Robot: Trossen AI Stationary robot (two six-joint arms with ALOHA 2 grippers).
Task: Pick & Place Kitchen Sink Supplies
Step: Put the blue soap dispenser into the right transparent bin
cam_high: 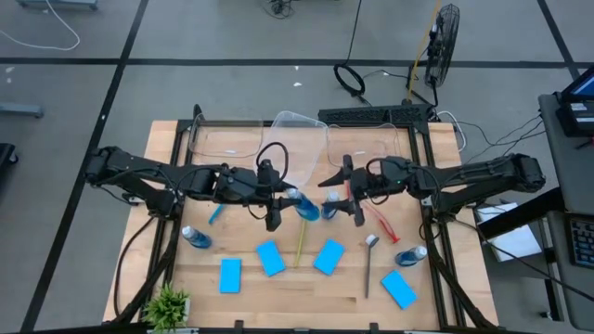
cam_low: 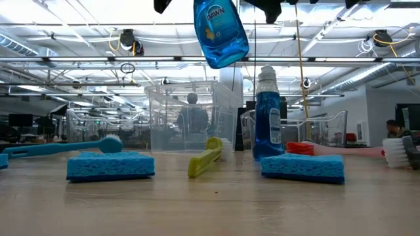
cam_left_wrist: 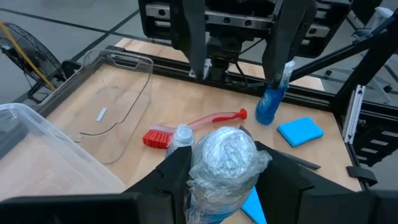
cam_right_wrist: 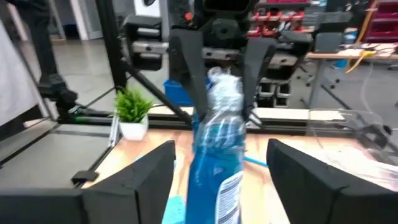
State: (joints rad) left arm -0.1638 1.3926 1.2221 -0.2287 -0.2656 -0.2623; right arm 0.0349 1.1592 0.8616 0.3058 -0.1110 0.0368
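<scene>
A small bottle of blue liquid (cam_high: 304, 206) hangs over the middle of the table, and my left gripper (cam_high: 280, 200) is shut on its upper end. My right gripper (cam_high: 334, 195) faces it from the table's right and is open. Its fingers (cam_right_wrist: 140, 180) stand on either side of the bottle's body (cam_right_wrist: 214, 168) with a gap to each. A second bottle (cam_low: 268, 115) stands upright on the table under the right gripper. Two more bottles (cam_high: 195, 237) (cam_high: 411, 254) stand near the left and right sides. My left gripper pinches the bottle's cap end (cam_left_wrist: 227, 155), which is wrapped in crinkled clear plastic, between its two fingers. The fingers come from the table's left, slanting a little downward. The bottle hangs tilted below them (cam_low: 220, 33), bottom lowest, well clear of the table.
Several blue sponges (cam_high: 270, 258) (cam_high: 329, 257) lie on the near half. A yellow brush (cam_high: 302, 243), a grey brush (cam_high: 369, 264), a red brush (cam_high: 376, 218) and a blue brush (cam_high: 215, 213) lie around them. Clear tubs (cam_high: 297, 139) stand at the far edge, a potted plant (cam_high: 167, 304) at the near left corner.
</scene>
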